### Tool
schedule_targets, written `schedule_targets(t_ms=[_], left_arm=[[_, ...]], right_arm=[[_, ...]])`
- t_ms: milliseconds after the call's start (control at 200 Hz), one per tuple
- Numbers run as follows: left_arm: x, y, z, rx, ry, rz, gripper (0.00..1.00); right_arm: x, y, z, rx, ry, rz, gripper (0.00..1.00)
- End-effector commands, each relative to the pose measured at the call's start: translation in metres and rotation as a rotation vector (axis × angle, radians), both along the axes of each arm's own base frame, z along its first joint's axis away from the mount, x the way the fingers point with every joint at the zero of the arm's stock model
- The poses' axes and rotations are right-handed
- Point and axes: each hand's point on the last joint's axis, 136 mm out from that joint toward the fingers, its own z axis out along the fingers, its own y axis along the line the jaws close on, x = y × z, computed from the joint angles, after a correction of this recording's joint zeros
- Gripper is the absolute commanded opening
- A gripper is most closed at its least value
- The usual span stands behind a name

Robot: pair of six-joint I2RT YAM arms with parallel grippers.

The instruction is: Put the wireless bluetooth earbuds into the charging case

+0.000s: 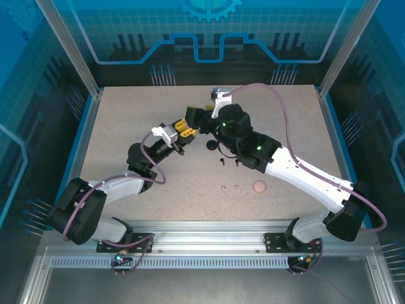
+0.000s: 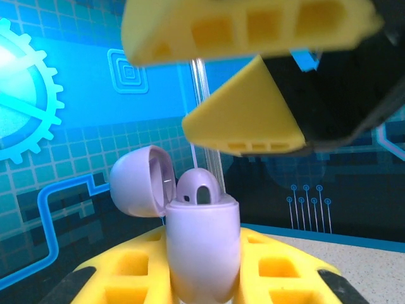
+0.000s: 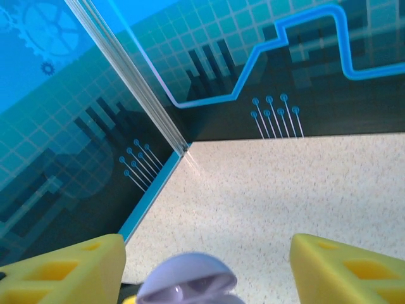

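My left gripper (image 2: pixel 202 286) is shut on the body of a lilac charging case (image 2: pixel 202 244), held upright with its lid (image 2: pixel 140 182) swung open. One lilac earbud (image 2: pixel 201 188) sits in the case, its top showing above the rim. My right gripper (image 3: pixel 209 269) hangs open just above the case, yellow fingers (image 3: pixel 69 269) spread wide on either side of the lid (image 3: pixel 186 278) with nothing between them. In the top view both grippers meet mid-table, left gripper (image 1: pixel 184 128) and right gripper (image 1: pixel 201 120).
An open black case (image 1: pixel 212 145) lies under the right arm, two black earbuds (image 1: pixel 221 159) just in front of it. Two pale pink earbuds (image 1: pixel 229 188) and a shut pink case (image 1: pixel 259 186) lie nearer the front. Clear walls enclose the table (image 1: pixel 126 126).
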Motion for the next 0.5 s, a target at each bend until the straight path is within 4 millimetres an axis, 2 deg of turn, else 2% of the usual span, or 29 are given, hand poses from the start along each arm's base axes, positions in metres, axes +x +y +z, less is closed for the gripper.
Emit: schedule_targets(t_ms=[0,130,250,495], left_arm=[[-0.006,0.000,0.016,-0.024,-0.057,-0.006,0.00],[-0.007,0.000,0.014,-0.024,-0.049,-0.010,0.00],[-0.008,-0.002,0.014,-0.024,-0.045,-0.025,0.00],[-0.009,-0.002,0.013,-0.034,-0.027,-0.041,0.00]], right_arm=[[-0.002,-0.015,0.034,0.048,-0.021,0.010,0.71],[0.008,-0.017,0.032,0.029,0.044,0.057,0.71],[0.021,-0.007,0.022,-0.013,0.122,0.125,0.66],[0.035,0.019,0.005,-0.105,0.215,0.221,0.30]])
